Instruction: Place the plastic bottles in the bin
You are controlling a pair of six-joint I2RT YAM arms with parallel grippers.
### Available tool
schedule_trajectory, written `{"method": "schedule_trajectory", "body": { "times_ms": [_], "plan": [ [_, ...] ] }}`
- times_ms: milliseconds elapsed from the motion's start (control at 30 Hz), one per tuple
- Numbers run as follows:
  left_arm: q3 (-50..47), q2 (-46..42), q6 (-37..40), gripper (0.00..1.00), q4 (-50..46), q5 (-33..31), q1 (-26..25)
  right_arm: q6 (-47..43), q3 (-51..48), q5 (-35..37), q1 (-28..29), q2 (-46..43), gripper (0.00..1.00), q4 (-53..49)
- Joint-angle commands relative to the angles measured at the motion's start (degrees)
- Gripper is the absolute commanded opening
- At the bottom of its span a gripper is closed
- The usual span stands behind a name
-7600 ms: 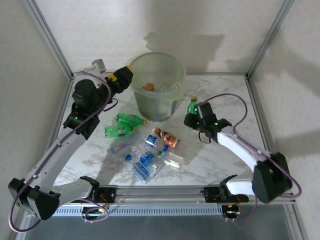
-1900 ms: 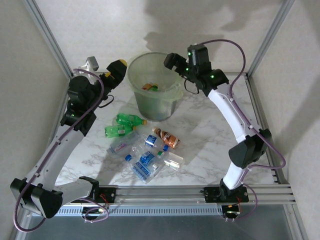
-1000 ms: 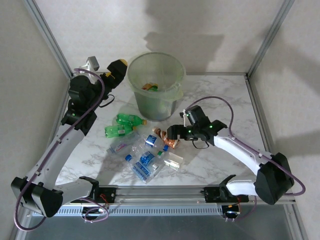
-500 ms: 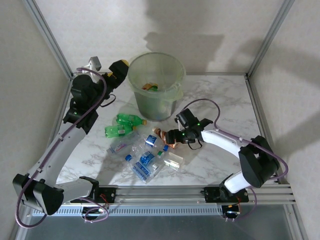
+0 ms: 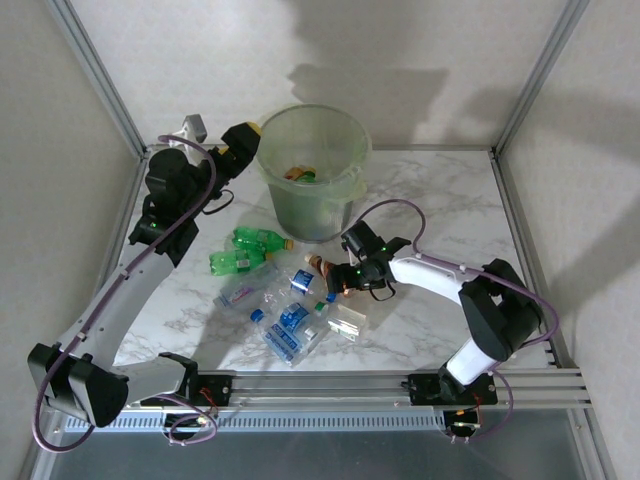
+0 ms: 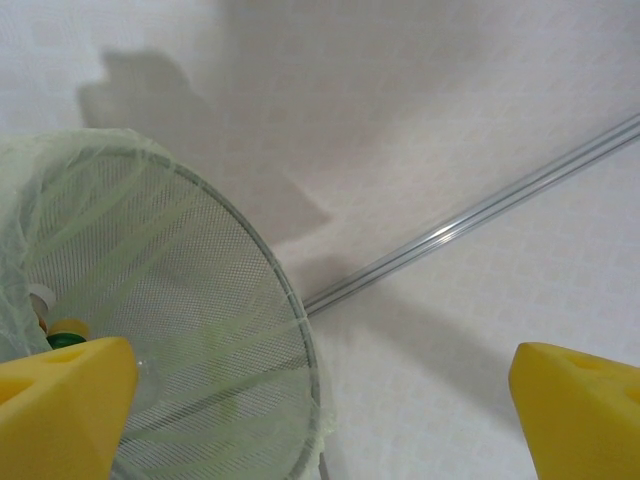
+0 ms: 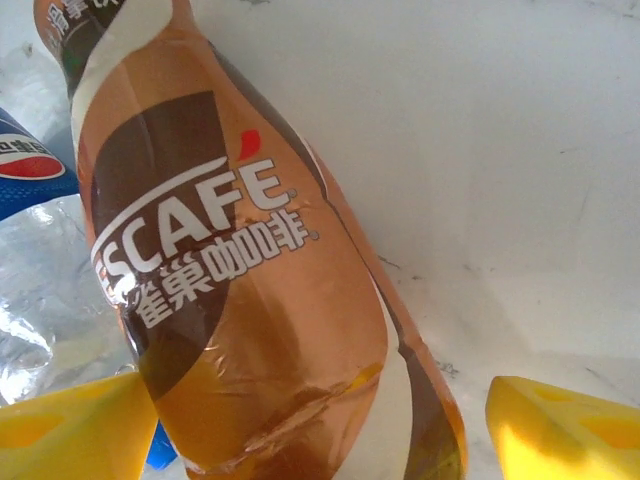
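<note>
Orange-brown labelled bottle (image 7: 250,290) lies on the marble counter (image 5: 440,200) between the spread jaws of the right end effector (image 7: 320,430), next to the other plastic bottles (image 5: 285,325). Left end effector (image 6: 320,405), jaws also wide apart, hangs just beside the rim of the pale-green bin (image 5: 310,205).

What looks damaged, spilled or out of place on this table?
Several clear blue-labelled plastic bottles in the loose heap look crumpled; the orange-brown coffee bottle has a wrinkled label. The pale-green translucent bin stands upright; no spill shows.
</note>
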Motion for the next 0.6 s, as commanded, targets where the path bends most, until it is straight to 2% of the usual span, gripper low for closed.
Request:
{"method": "schedule_trajectory", "body": {
  "times_ms": [0,400,567],
  "plan": [
    [-1.0,-0.1,-0.4,0.94,2.6,1.5,0.4,0.7,-0.1,1.0,0.3,0.8,0.83,1.3],
    [-1.6,0.1,-0.9,0.92,3.0,2.4,0.4,1.1,1.0,0.7,0.5,3.9,0.89,3.9],
    [-2.0,0.0,-1.2,0.92,3.3,2.6,0.4,1.1,1.6,0.7,0.8,4.9,0.82,4.6]
  ]
}}
